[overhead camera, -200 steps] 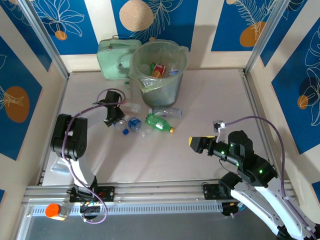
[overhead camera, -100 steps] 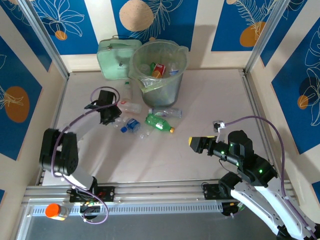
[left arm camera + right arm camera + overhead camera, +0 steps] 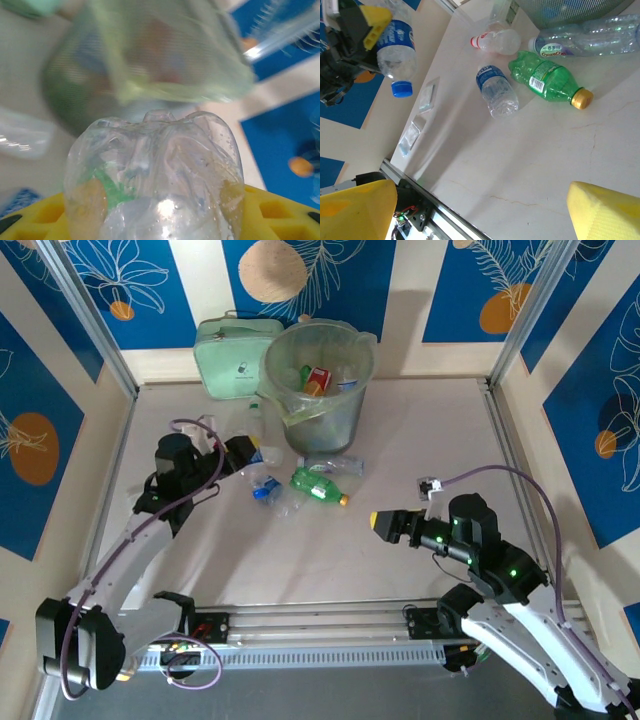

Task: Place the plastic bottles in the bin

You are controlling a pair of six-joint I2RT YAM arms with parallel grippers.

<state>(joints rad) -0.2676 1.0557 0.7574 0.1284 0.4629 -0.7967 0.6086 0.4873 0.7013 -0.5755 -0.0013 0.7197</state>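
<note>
Gripping clear bottle — left gripper.

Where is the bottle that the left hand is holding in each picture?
Top external: the clear blue-capped bottle is left of centre, just left of the bin.
Left wrist: its base sits close up at the bottom middle, with the blurry bin behind.
Right wrist: the bottle is top left, cap down.
Shared landmark: the bin, at the top edge there.
</note>
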